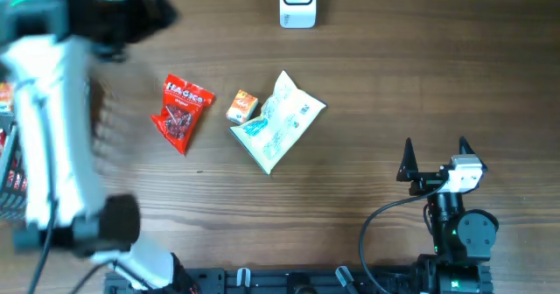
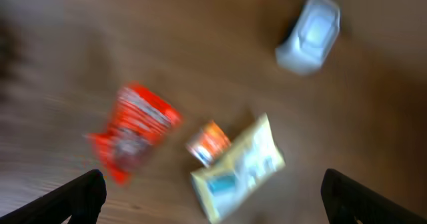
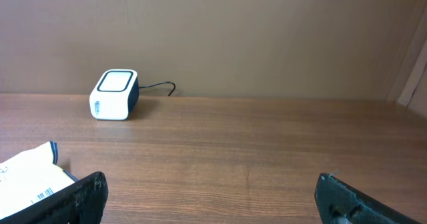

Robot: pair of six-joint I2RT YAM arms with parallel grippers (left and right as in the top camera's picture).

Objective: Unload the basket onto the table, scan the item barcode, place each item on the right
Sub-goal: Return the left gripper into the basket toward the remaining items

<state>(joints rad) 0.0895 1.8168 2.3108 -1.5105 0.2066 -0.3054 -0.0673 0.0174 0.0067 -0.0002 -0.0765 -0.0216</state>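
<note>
Three items lie mid-table: a red snack packet [image 1: 182, 110], a small orange box [image 1: 241, 106] and a white-and-teal pouch [image 1: 278, 121]. The white barcode scanner [image 1: 297, 1] stands at the far edge. My left gripper [image 2: 213, 187] hangs open and empty above these items; its view is motion-blurred and shows the packet [image 2: 130, 131], the box [image 2: 209, 142], the pouch [image 2: 239, 167] and the scanner [image 2: 309, 34]. My right gripper [image 1: 435, 158] rests open and empty at the near right. Its view shows the scanner [image 3: 113, 94] and a corner of the pouch [image 3: 30, 177].
The left arm [image 1: 48, 128] is a blurred white column along the left side. A dark bin [image 1: 9, 167] holding red packets sits at the left edge. The scanner's cable [image 3: 160, 87] trails behind it.
</note>
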